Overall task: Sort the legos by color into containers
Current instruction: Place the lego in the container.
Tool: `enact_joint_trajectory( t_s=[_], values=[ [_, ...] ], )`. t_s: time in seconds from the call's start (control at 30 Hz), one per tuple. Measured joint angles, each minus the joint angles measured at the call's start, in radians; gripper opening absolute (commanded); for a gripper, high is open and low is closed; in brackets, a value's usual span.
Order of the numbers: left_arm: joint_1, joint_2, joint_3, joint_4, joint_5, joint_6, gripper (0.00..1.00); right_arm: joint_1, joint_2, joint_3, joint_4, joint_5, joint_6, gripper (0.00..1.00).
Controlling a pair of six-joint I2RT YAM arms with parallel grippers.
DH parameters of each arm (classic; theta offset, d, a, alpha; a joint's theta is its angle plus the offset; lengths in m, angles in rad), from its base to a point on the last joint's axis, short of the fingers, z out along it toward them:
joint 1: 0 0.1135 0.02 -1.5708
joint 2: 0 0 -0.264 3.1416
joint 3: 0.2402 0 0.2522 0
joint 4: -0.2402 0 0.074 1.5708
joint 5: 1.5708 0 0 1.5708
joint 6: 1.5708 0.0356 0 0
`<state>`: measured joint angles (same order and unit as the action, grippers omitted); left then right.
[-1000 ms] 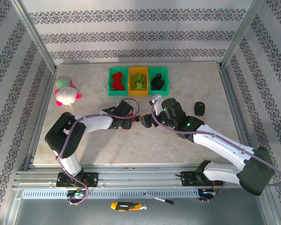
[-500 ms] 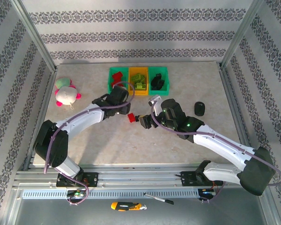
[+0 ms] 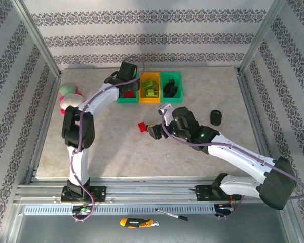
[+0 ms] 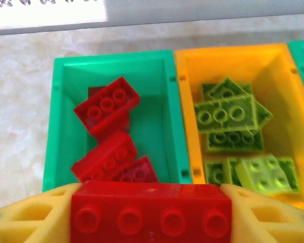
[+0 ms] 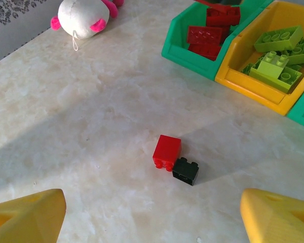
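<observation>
Over the left green bin [image 4: 58, 116], at the far side of the worktop [image 3: 116, 152], we see the left fingers [image 4: 33, 215] clamped on a long red brick [image 4: 151, 215]. Its four studs run in a row facing the wrist camera, with one yellow finger at each end. Beneath it, in that bin, lie several red bricks [image 4: 107, 105], some stacked askew. Just beside it the orange bin [image 4: 228, 50] holds lime green bricks [image 4: 225, 114], and from above we find black bricks [image 3: 171, 89] in the right green bin [image 3: 172, 98]. The three bins stand joined in a row.

Nearer the middle of the worktop the right fingers [image 5: 25, 215] are spread wide with nothing between them. They hang above two loose pieces, a small red brick [image 5: 167, 151] and a small black brick [image 5: 185, 170], which touch each other on the bare marbled surface.

Left of the bins a pink-and-white plush toy [image 5: 86, 17] rests near the worktop's edge. Off to the right sits a dark rounded object [image 3: 216, 117], well apart from the bricks.
</observation>
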<state>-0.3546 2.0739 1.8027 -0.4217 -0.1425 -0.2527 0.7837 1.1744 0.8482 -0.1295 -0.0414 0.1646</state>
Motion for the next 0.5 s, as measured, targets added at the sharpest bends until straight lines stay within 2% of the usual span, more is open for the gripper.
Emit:
enact_joint_trajectory(
  t_s=[0.17, 0.23, 0.33, 0.43, 0.5],
  values=[
    [0.023, 0.129, 0.164, -0.051, 0.001, 0.007, 0.60, 0.000, 0.000, 0.000, 0.002, 0.002, 0.000, 0.89],
    [0.027, 0.146, 0.188, -0.063, 0.002, 0.011, 0.68, 0.000, 0.000, 0.000, 0.002, 0.006, 0.000, 0.89],
    [0.028, 0.147, 0.188, -0.076, 0.004, 0.014, 0.88, 0.000, 0.000, 0.000, 0.002, 0.012, 0.000, 0.89],
    [0.028, 0.147, 0.187, -0.086, 0.006, 0.015, 0.98, 0.000, 0.005, 0.001, 0.002, 0.031, 0.001, 0.89],
    [0.028, 0.142, 0.178, -0.086, 0.011, 0.015, 0.99, 0.000, 0.022, 0.010, -0.003, 0.052, 0.004, 0.88]
  ],
)
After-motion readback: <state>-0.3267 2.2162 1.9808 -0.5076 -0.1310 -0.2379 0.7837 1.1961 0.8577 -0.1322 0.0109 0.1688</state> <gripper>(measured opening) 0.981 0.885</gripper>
